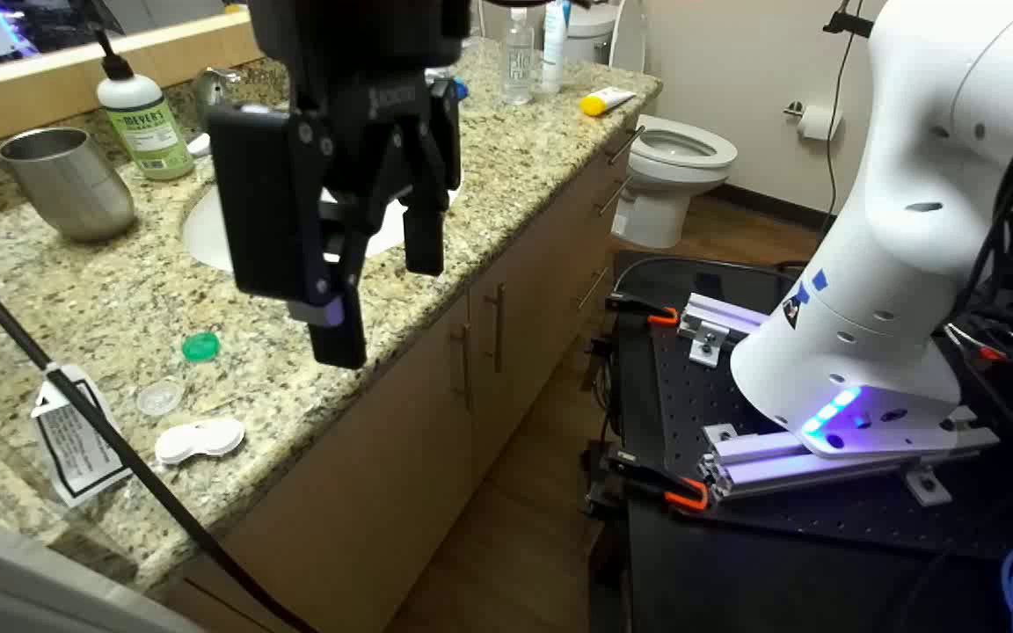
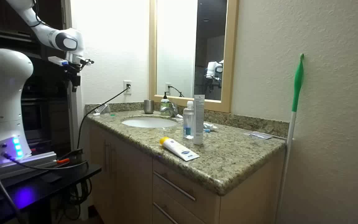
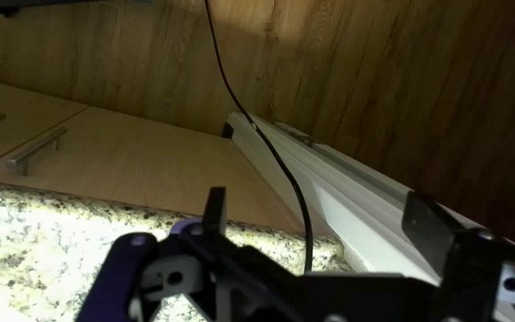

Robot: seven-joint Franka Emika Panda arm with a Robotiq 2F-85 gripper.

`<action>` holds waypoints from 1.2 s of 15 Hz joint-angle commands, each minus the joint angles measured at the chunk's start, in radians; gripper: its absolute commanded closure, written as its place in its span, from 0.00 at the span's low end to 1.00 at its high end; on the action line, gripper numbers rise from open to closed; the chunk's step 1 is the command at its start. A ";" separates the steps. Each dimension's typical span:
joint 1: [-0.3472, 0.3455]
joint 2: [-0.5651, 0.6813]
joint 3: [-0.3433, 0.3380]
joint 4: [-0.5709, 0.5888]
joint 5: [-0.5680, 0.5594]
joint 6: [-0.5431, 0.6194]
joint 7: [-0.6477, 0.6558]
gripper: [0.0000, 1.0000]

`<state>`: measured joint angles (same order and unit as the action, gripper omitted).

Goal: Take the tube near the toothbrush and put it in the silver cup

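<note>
We see the black fingers spread wide apart, tips down, hanging in the air by the counter. In the wrist view we look past them at a black cord, a cabinet handle and the wood floor. In an exterior view, a white case and a green lid lie on the counter. Farther back, in both exterior views, the silver cup stands up straight just beside the soap bottle, near the white sink. At the counter's other end, a tall tube stands beside a clear bottle, and a yellow-capped tube lies near the front edge. Behind the tall tube we spot a small white tube lying next to a blue thing. The blue thing is too small for us to name, so we cannot tell for sure which tube is the task's.
</note>
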<state>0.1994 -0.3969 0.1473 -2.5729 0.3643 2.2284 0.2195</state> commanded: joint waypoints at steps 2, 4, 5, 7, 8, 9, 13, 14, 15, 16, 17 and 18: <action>-0.040 -0.014 -0.016 -0.001 -0.020 0.003 0.006 0.00; -0.109 -0.053 -0.062 -0.016 -0.060 0.021 0.025 0.00; -0.147 -0.071 -0.095 -0.022 -0.079 0.026 0.019 0.00; -0.223 -0.075 -0.159 -0.007 -0.112 0.040 0.013 0.00; -0.264 -0.070 -0.193 0.000 -0.130 0.060 0.005 0.00; -0.294 -0.064 -0.240 0.018 -0.121 0.071 -0.013 0.00; -0.298 -0.076 -0.276 0.024 -0.076 0.057 -0.035 0.00; -0.299 -0.077 -0.280 0.026 -0.073 0.057 -0.036 0.00; -0.320 -0.031 -0.256 0.030 -0.104 0.138 0.005 0.00; -0.334 0.060 -0.269 0.075 -0.090 0.246 0.028 0.00; -0.339 0.107 -0.293 0.110 -0.080 0.296 0.028 0.00; -0.357 0.142 -0.320 0.138 -0.080 0.345 0.026 0.00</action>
<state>-0.1052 -0.4189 -0.1388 -2.5396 0.2739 2.4493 0.2437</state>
